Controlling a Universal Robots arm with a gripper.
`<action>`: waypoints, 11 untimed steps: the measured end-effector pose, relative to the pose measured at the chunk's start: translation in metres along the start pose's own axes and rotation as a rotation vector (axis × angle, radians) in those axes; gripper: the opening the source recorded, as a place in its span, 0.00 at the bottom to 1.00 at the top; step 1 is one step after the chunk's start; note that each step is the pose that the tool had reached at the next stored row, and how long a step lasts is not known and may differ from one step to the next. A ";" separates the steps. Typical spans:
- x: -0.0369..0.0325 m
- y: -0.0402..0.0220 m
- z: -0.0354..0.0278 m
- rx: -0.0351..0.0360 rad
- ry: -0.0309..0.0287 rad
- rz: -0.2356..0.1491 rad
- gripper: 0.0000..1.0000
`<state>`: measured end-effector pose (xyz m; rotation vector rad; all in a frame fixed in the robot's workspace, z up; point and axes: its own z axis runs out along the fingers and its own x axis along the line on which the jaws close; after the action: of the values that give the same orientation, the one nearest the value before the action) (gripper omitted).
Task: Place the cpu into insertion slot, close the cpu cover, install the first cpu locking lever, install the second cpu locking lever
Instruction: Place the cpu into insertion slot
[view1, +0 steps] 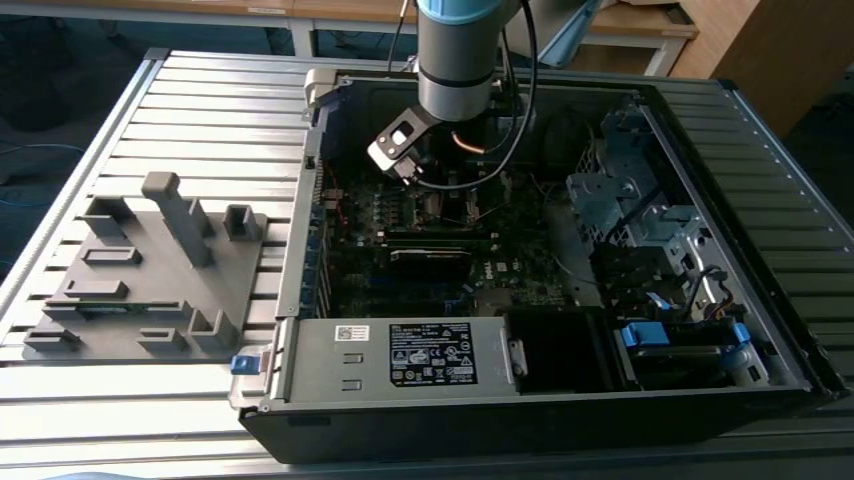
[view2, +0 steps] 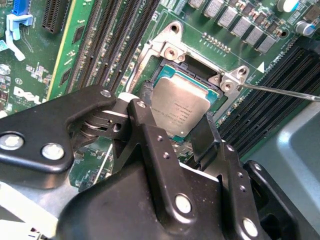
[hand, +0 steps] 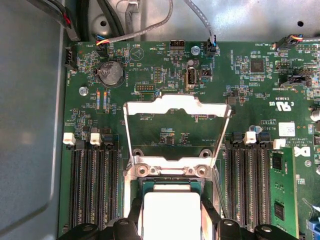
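The cpu (view2: 181, 106) is a flat square chip with a dull silver top, and it sits in or just over the insertion slot (view2: 172, 52) on the green motherboard. My gripper (view2: 175, 111) straddles it. One black finger (view2: 146, 96) is beside one edge and the other finger (view2: 203, 134) beside the opposite edge, not yet pressing. In the first wrist view the cpu (hand: 170, 212) lies between the fingers. Beyond it the cpu cover (hand: 175, 102), a shiny silver frame, stands swung open on its hinge. A thin locking lever (view2: 280, 91) sticks out beside the slot. In the exterior view my gripper (view1: 424, 182) hangs inside the computer case.
The open computer case (view1: 747, 130) lies on a slatted metal table, with a grey power supply (view1: 400, 355) along its near side. Rows of black memory slots (hand: 92, 185) flank the socket. A grey holder fixture (view1: 147, 270) sits at the exterior view's left. Cables (hand: 150, 25) run past the board's edge.
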<state>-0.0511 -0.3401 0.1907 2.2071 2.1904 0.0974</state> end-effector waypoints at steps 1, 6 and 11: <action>0.0000 0.0000 0.0000 0.0000 0.0000 0.000 0.54; 0.0001 0.0000 0.0003 -0.0004 0.0006 0.000 0.61; 0.0001 0.0002 -0.0034 -0.0001 0.0001 0.000 0.61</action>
<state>-0.0511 -0.3401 0.1941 2.2071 2.1903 0.0976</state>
